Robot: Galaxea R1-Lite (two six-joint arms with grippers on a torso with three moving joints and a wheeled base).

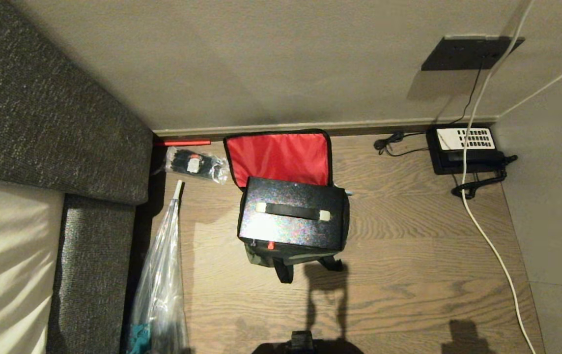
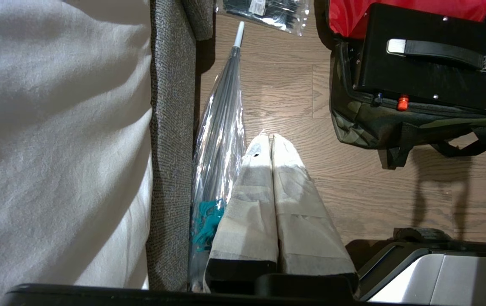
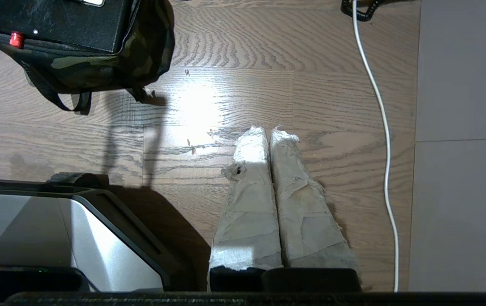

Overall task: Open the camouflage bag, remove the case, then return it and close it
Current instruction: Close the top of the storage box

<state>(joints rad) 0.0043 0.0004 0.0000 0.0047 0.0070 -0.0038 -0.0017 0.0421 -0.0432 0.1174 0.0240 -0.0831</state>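
Both grippers, left gripper (image 2: 270,138) and right gripper (image 3: 268,131), are hanging closed and empty above the wooden floor (image 1: 408,255); farther ahead the case (image 1: 292,218) is sitting inside the camouflage bag (image 1: 281,196), red-lined lid lying open
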